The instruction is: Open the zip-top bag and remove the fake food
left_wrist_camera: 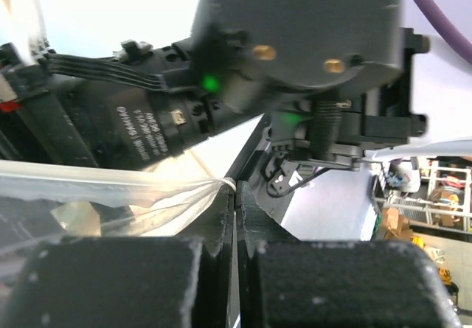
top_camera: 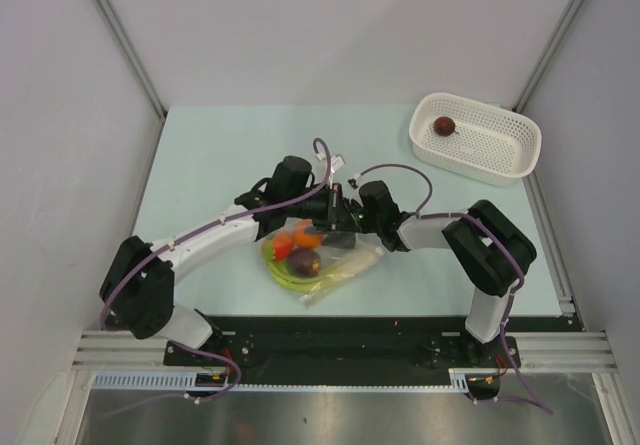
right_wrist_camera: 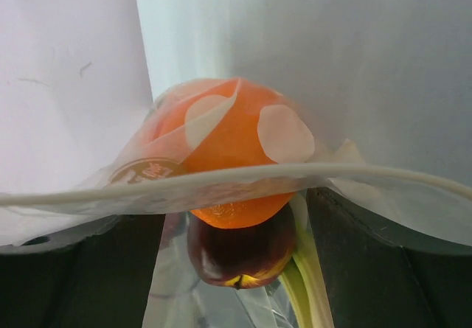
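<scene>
The zip-top bag (top_camera: pixel 325 263) lies at the table's middle with fake food inside: an orange ball (top_camera: pixel 306 234), a dark purple lump (top_camera: pixel 303 262), green stalks (top_camera: pixel 288 278) and a pale beige piece (top_camera: pixel 352 265). My left gripper (top_camera: pixel 334 209) is shut on the bag's clear edge (left_wrist_camera: pixel 184 195), which is pulled taut from its fingertips (left_wrist_camera: pixel 221 210). My right gripper (right_wrist_camera: pixel 234 214) is open at the bag's mouth. The white zip strip (right_wrist_camera: pixel 221 180) crosses its fingers, and the orange ball (right_wrist_camera: pixel 228 144) and the purple lump (right_wrist_camera: pixel 240 250) sit between them, with the stalks (right_wrist_camera: pixel 306 284) beside the right finger.
A white perforated basket (top_camera: pixel 500 155) stands at the back right with a second dark lump (top_camera: pixel 444 125) in it. Both arms meet over the bag. Grey walls close in the table on three sides.
</scene>
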`<action>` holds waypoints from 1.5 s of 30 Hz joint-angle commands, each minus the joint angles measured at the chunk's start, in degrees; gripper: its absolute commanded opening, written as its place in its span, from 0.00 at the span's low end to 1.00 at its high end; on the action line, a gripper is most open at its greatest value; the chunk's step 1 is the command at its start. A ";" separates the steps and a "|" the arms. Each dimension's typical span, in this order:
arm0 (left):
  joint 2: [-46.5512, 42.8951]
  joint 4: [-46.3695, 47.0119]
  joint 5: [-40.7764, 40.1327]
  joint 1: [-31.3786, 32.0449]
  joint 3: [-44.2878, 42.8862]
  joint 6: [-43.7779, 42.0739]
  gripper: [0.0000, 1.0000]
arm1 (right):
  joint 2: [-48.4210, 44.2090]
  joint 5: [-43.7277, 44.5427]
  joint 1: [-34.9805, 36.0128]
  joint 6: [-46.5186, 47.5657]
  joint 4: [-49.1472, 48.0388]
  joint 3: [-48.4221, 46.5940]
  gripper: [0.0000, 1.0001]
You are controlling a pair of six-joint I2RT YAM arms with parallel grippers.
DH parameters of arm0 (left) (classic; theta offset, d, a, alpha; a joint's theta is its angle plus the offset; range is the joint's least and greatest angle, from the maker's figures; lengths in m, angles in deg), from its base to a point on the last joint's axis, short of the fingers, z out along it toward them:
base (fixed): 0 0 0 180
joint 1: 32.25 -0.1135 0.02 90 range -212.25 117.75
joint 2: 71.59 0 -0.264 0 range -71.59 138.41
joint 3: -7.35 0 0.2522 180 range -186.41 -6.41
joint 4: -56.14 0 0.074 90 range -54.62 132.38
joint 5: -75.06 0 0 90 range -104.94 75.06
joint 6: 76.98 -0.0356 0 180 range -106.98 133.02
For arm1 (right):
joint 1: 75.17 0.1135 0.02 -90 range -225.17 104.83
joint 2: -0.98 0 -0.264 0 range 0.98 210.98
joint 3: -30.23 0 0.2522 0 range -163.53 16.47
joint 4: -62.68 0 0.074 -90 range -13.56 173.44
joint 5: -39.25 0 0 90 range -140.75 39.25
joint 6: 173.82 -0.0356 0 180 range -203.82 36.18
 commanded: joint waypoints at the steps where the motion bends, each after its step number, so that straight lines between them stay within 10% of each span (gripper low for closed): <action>1: 0.98 -3.08 0.86 0.80 -5.13 -4.17 0.00 | 4.22 -4.29 1.22 -0.03 -3.10 -0.22 0.81; 13: -1.21 -4.06 -0.73 0.80 -2.06 -4.10 0.00 | 5.37 -2.54 -0.09 0.59 -5.83 -0.49 0.84; 26: -4.73 -4.85 -4.07 -0.78 1.99 -5.86 0.00 | 1.25 -3.24 0.61 4.62 0.58 -0.75 0.14; 45: -5.87 -3.10 -1.97 -7.99 4.45 -8.67 0.00 | -9.31 -5.01 -0.88 13.77 17.19 -0.66 0.00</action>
